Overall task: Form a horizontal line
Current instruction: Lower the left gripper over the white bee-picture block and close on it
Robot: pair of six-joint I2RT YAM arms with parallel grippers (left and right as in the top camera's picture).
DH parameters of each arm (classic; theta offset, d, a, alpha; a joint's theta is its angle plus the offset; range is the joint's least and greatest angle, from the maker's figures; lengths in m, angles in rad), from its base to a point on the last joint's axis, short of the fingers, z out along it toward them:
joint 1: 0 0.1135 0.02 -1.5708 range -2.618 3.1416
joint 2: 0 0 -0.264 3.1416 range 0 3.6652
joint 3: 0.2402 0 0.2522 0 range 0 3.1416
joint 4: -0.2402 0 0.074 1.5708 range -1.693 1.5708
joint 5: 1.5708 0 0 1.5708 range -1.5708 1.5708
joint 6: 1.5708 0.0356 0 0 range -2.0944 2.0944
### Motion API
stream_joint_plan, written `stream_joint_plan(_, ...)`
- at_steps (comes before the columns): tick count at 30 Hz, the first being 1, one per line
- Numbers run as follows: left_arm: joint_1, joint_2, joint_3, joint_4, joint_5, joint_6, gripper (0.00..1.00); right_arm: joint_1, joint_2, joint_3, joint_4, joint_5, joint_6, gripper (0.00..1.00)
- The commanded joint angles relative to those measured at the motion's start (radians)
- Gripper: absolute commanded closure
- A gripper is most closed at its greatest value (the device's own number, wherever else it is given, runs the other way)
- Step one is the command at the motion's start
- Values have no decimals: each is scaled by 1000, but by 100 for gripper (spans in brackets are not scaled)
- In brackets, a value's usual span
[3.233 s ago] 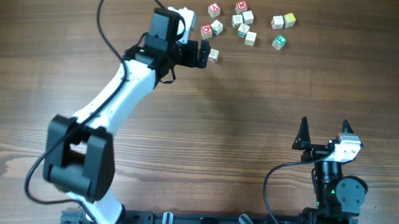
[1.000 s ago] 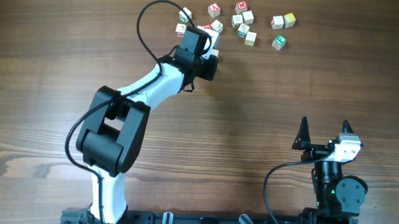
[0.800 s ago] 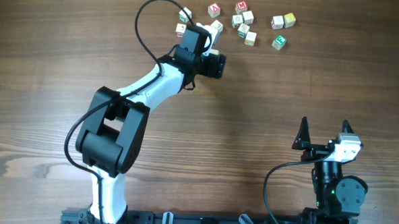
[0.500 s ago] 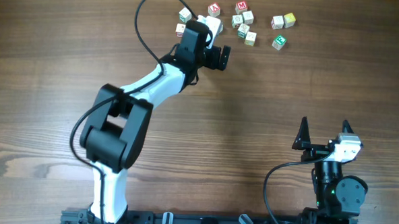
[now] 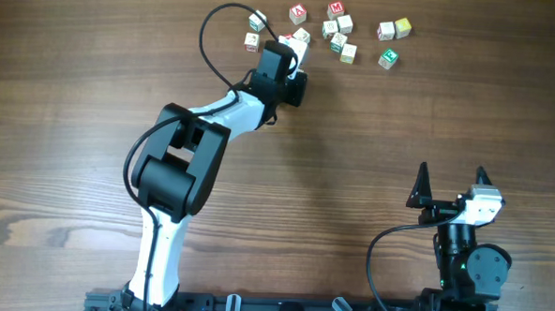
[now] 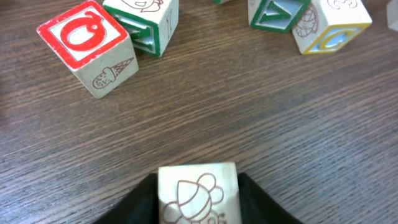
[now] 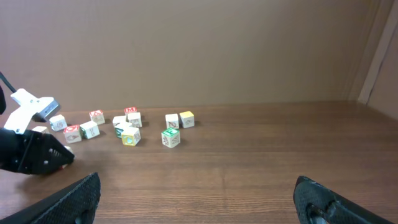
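Two grippers over the wooden table point(image 5: 93, 91): the right gripper point(image 5: 452, 172) stands released, well apart. The left gripper point(image 6: 198, 208) is clenched on a pale letter cube point(image 6: 198, 186) — bug-drawn — near the scattered cubes point(image 5: 339, 32) at the far edge.

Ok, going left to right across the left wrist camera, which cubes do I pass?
Red-letter cube → green-framed cube → bee-picture cube, low in the frame → green V cube → yellow-framed cube.

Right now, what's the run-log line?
left fingers: shut on pale wooden cube with red drawing | right fingers: open | other wooden cubes: scattered
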Motion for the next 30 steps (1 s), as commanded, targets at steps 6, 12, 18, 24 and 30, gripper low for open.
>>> stream_joint_plan(6,-9,-5,13,-57,-42,-27,70,5,-8,-1,3,-14,-14,0)
stream_joint_plan(12,-49,-119,13,-222,-157,-133,68,5,-8,-1,3,-14,-14,0)
stream_joint_plan(18,-77,-161,12,-371,-174,-290,72,5,-8,-1,3,-14,-13,0)
stream_joint_plan(24,-79,-161,12,-527,-174,-333,74,5,-8,-1,3,-14,-14,0)
stream_joint_plan(30,-79,-161,10,-581,-174,-308,73,5,-8,-1,3,-14,-14,0)
